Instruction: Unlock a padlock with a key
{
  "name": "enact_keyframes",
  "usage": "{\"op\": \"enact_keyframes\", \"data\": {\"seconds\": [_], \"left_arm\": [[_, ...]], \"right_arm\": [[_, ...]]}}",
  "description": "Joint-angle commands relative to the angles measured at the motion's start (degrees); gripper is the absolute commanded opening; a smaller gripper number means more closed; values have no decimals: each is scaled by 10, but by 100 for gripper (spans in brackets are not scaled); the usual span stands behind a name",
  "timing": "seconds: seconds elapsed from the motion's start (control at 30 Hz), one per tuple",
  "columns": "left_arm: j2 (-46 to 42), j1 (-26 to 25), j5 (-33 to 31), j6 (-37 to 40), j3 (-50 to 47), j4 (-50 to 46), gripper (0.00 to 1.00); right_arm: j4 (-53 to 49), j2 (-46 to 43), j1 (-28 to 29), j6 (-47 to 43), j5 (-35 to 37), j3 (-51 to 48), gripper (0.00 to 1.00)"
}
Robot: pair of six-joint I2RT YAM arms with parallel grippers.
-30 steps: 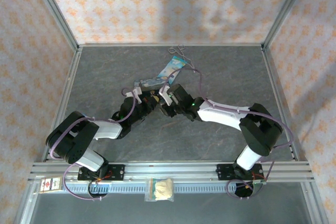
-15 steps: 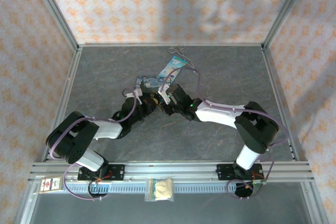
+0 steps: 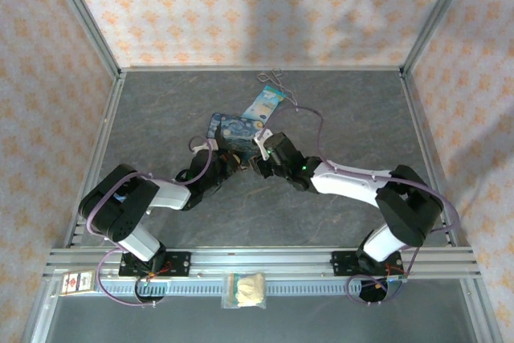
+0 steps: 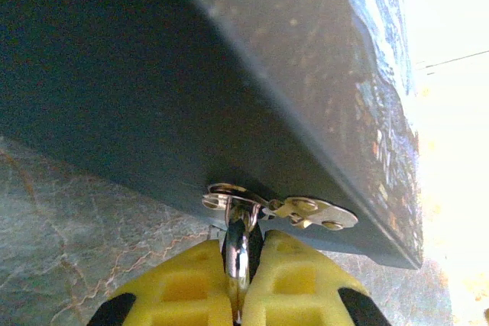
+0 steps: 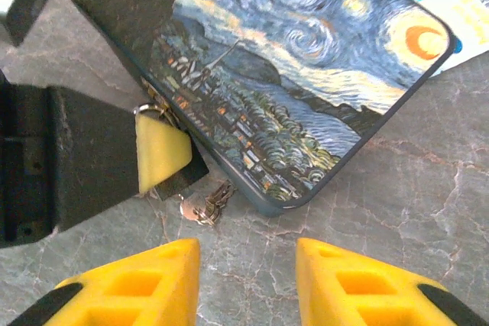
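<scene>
Here, the left gripper (image 4: 238, 248) pinches the padlock (image 5: 186, 174) beside the starry-night tin (image 5: 306, 74), midway between the worktop's (image 3: 161, 118) side edges. The right gripper (image 5: 246, 256) hovers, fingers spread, near the key (image 5: 200, 206).

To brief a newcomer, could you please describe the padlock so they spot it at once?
Find the starry-night tin mid-table. At its near edge, the left gripper pinches the padlock: small, shiny, metallic, like the silvery key beside it.
</scene>
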Motion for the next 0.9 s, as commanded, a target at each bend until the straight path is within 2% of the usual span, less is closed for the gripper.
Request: {"op": "enact_keyframes", "data": {"seconds": [0.0,0.13,0.37,0.57,0.87], "left_arm": [[18,-4,0,-7,-14,3,0],[28,-8,14,3,-10,-13,0],[22,2,78,-55,-9,-2,0],[-12,3,106,-60,20,-41,0],[-39,6,123,-72,34,-49,0]], "right_arm": [[21,-16,-3,14,20,-3,37],[16,-12,-4,9,9,1,37],[22,-10,-3,-12,-78,-36,36],[15,11,-3,-36,-142,-29,35],[-8,70,-4,-93,-100,13,35]]}}
